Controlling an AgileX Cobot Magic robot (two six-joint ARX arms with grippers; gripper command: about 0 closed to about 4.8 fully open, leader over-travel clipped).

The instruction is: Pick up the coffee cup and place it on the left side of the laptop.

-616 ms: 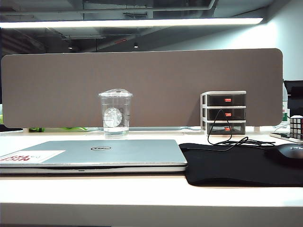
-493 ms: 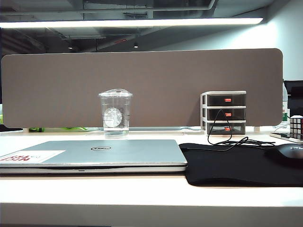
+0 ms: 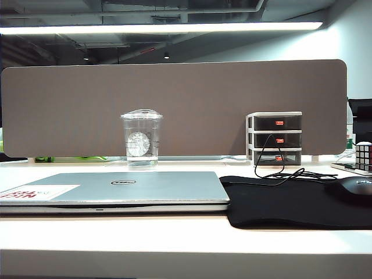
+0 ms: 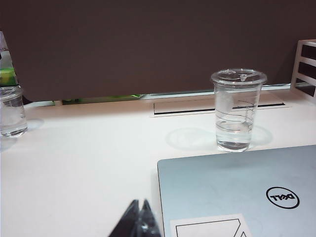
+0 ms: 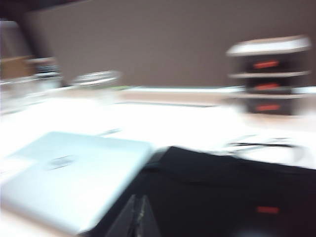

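one clear plastic lidded coffee cup (image 3: 142, 139), one closed silver dell laptop (image 3: 116, 189), one grey three-drawer organizer (image 3: 274, 138), one black mouse pad (image 3: 290, 201), two grippers.

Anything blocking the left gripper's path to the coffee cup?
Nothing visible. From the shut left gripper, bare table runs beside the laptop's corner up to the coffee cup behind it.

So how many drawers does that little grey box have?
3. The grey drawer box stands at the back of the desk, right of the coffee cup; its drawers are stacked top, middle, bottom, each with a red mark.
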